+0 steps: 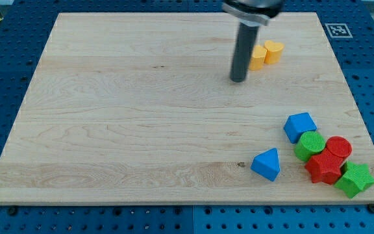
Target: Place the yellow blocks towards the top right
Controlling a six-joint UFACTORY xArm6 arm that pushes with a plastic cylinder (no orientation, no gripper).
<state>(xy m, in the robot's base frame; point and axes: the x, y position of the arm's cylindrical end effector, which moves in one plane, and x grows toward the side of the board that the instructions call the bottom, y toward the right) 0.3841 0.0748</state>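
Two yellow blocks lie side by side near the view's top right. One yellow block (259, 57) is partly hidden behind my rod, so its shape is unclear. The other yellow block (274, 51), with a rounded top, touches it on the right. My tip (239, 79) rests on the board just left of and slightly below the first yellow block, close to it.
The wooden board (141, 123) fills most of the view. At the bottom right sit a blue block (300, 126), a blue triangle (267, 164), a green cylinder (310, 145), a red cylinder (338, 148), a red star-like block (323, 168) and a green star-like block (354, 180).
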